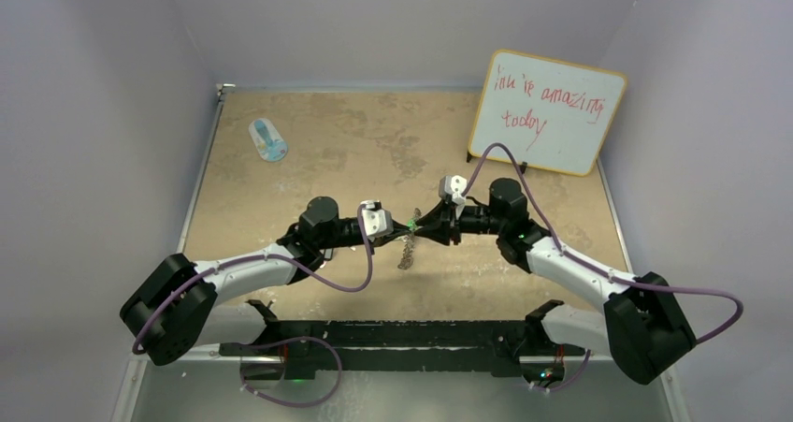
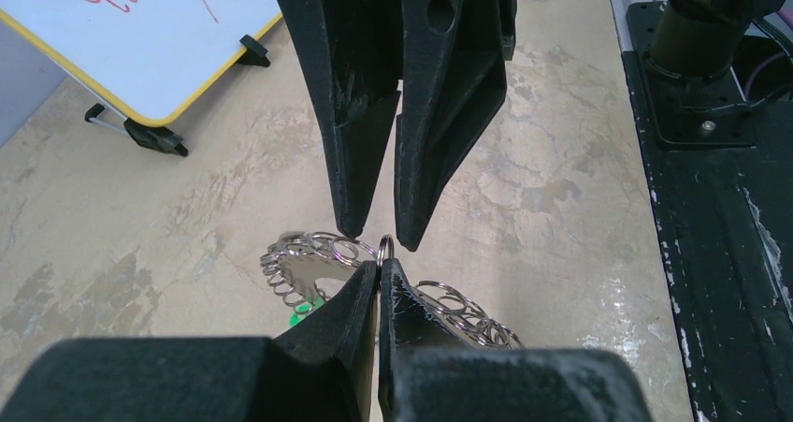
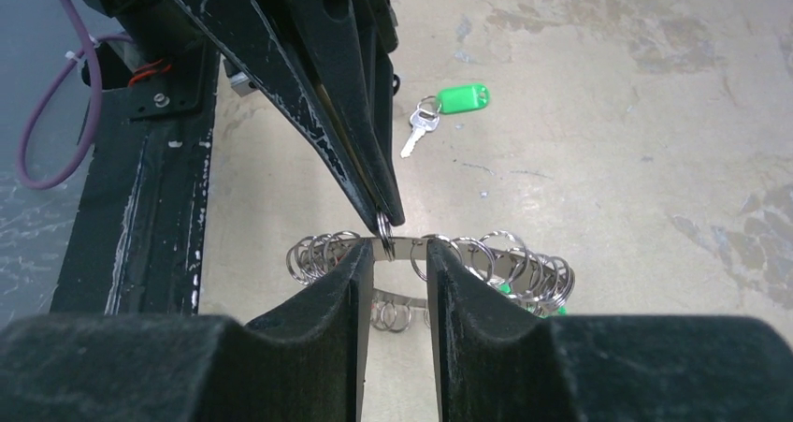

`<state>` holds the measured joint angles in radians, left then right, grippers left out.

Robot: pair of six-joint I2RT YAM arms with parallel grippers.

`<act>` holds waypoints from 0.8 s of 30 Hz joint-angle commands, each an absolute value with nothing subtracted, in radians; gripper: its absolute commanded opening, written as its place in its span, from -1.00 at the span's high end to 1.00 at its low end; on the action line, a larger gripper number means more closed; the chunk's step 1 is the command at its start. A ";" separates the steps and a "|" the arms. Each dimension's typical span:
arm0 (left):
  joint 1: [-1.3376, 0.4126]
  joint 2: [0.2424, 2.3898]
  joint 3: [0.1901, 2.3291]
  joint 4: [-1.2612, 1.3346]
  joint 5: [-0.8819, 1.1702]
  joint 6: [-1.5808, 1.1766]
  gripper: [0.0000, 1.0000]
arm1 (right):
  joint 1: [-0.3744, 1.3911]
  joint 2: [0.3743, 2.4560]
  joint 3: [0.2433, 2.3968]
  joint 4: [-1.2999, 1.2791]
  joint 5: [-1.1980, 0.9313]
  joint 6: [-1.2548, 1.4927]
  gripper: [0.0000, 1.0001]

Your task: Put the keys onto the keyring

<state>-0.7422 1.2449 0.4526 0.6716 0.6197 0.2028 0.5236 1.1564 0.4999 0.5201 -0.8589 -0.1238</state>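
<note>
The keyring (image 1: 407,252) is a flat silver ring with wire loops round its rim, and it hangs between the two grippers above the table's middle. My left gripper (image 2: 379,265) is shut on one small loop (image 2: 384,247) at the ring's rim. The ring (image 2: 304,265) spreads out on both sides of its fingers. My right gripper (image 3: 393,252) is open, with the ring's rim (image 3: 468,249) and that loop between its fingertips. A silver key with a green tag (image 3: 439,111) lies loose on the table. More green tags (image 3: 506,289) show under the ring. The black and red tags are not visible.
A whiteboard (image 1: 547,113) stands at the back right. A blue-and-white oval object (image 1: 268,140) lies at the back left. The black base rail (image 1: 393,333) runs along the near edge.
</note>
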 commanded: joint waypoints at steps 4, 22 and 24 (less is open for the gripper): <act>-0.747 1.233 0.494 0.718 0.646 0.210 1.00 | 0.536 1.152 0.558 0.531 -0.919 -0.161 0.52; -0.749 1.243 0.508 0.706 0.654 0.217 1.00 | 0.552 1.193 0.613 0.404 -0.896 -0.259 1.00; -0.750 1.241 0.508 0.701 0.652 0.221 1.00 | 0.554 1.193 0.615 0.398 -0.889 -0.262 1.00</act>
